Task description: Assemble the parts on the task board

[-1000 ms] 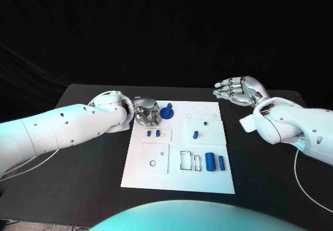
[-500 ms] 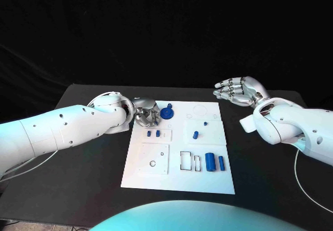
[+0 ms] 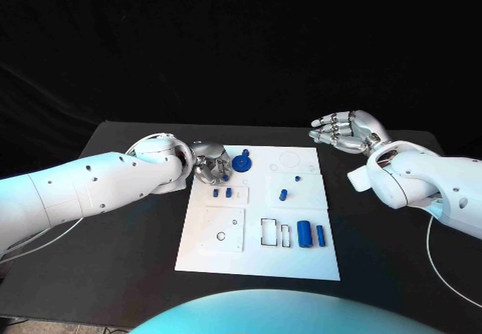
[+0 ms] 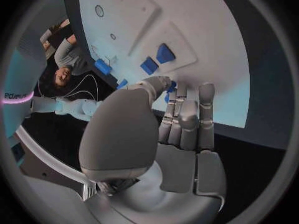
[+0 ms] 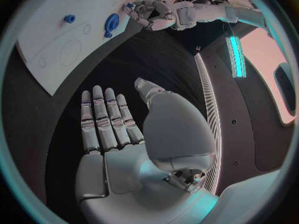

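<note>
The white task board (image 3: 301, 261) lies mid-table. My left hand (image 3: 209, 165) hovers at its far left corner, beside a round blue part with a knob (image 3: 242, 163). In the left wrist view the thumb (image 4: 156, 82) meets the fingers (image 4: 182, 115) around a small blue part (image 4: 171, 86), just short of two small blue blocks (image 4: 157, 58). The blocks (image 3: 221, 192) lie on a thin raised plate below the hand. A small blue peg (image 3: 283, 194) and two blue cylinders (image 3: 311, 234) sit further along. My right hand (image 3: 341, 131) is open, fingers straight (image 5: 102, 119), off the board's far right corner.
A flat plate with a ring hole (image 3: 223, 229) and a dark rectangular slot (image 3: 275, 233) sit on the board's near half. Round outlines (image 3: 289, 160) mark its far right corner. Black table (image 3: 131, 243) lies on both sides of the board.
The left hand has shifted very slightly at the board's far left corner. The right arm and the parts on the board have not moved.
</note>
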{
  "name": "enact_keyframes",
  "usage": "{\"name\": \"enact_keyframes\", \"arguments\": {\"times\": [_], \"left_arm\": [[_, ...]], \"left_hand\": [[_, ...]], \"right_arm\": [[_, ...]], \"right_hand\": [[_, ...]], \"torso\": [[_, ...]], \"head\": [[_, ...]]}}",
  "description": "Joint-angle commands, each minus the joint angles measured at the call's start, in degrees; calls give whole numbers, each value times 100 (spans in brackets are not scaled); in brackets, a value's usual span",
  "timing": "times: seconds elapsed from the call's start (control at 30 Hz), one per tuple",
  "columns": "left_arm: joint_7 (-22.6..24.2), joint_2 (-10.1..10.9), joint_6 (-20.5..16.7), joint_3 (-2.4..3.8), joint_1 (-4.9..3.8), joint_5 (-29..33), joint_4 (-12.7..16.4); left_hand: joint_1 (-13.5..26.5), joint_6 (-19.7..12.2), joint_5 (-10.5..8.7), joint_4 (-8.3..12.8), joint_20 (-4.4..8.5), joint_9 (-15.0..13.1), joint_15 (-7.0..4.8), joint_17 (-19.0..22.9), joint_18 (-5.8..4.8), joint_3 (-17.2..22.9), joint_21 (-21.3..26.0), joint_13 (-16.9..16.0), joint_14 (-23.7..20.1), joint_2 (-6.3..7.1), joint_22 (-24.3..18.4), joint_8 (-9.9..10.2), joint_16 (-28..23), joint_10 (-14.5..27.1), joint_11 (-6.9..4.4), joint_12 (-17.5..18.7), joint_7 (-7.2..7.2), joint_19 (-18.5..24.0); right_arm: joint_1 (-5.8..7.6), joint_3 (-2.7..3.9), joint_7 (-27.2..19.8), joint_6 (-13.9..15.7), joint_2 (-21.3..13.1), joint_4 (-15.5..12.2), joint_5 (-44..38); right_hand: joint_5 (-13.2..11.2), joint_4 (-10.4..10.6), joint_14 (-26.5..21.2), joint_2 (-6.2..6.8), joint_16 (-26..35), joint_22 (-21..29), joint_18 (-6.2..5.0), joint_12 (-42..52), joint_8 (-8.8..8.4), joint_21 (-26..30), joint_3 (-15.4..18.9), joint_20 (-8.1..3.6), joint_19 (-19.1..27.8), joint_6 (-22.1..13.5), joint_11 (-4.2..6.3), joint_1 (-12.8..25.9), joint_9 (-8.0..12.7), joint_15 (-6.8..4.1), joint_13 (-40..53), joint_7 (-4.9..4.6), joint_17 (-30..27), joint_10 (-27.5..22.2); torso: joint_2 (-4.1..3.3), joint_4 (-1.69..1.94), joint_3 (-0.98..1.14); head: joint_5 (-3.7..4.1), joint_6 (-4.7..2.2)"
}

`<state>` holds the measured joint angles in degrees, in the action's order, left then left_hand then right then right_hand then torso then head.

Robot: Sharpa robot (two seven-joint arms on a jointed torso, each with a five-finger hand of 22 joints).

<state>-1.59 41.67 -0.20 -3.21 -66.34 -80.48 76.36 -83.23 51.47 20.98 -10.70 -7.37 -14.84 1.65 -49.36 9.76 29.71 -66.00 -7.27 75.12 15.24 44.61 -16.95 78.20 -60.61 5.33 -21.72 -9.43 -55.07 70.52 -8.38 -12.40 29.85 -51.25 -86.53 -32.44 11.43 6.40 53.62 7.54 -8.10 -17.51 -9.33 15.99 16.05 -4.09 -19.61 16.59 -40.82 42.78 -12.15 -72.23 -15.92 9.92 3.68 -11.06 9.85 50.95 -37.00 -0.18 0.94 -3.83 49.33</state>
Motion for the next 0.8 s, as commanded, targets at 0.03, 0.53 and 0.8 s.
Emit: {"name": "enact_keyframes", "arguments": {"times": [0.03, 0.53, 0.8], "left_arm": [[-45, 3, -39, 4, 1, 8, 5], [-145, 95, -172, 21, 1, 50, -59], [286, 389, -1077, 71, -10, 1210, 6]], "left_hand": [[50, -40, -4, -39, -8, 9, 5, -2, 8, -11, 24, -10, -45, 7, -16, 42, -12, 25, 33, 25, -2, 41], [120, -362, -1, -148, -34, 104, 37, 295, 51, -152, 235, -59, -251, 73, -291, 245, -83, 286, 67, 84, 35, 219], [159, -340, 0, -598, -192, 154, 175, 2165, 80, -1341, 979, -185, -1460, -126, -834, 117, -960, 1080, 208, -356, -35, 501]], "right_arm": [[-3, 1, -24, -64, -3, -6, -54], [-4, 1, 187, -405, -7, 55, -572], [-4, 1, 326, -989, 13, 217, -1950]], "right_hand": [[27, -22, -8, -18, 30, 12, -56, -21, -40, -2, -3, -2, -25, 45, -13, 19, 9, 43, -3, -464, -11, 13], [-265, -325, 74, -2, -12, 98, -60, -99, -41, -21, -116, -5, 33, 198, 16, -236, 54, 24, -1, -400, -61, -22], [-386, -817, 1039, 56, -586, -76, -129, -57, -89, -655, -958, -317, -1031, 769, 316, -443, 160, -359, -5, -149, 164, 698]], "torso": [[0, 3, 0], [10, 6, -6], [18, 20, -4]], "head": [[2, -3], [2, -17], [16, -70]]}}
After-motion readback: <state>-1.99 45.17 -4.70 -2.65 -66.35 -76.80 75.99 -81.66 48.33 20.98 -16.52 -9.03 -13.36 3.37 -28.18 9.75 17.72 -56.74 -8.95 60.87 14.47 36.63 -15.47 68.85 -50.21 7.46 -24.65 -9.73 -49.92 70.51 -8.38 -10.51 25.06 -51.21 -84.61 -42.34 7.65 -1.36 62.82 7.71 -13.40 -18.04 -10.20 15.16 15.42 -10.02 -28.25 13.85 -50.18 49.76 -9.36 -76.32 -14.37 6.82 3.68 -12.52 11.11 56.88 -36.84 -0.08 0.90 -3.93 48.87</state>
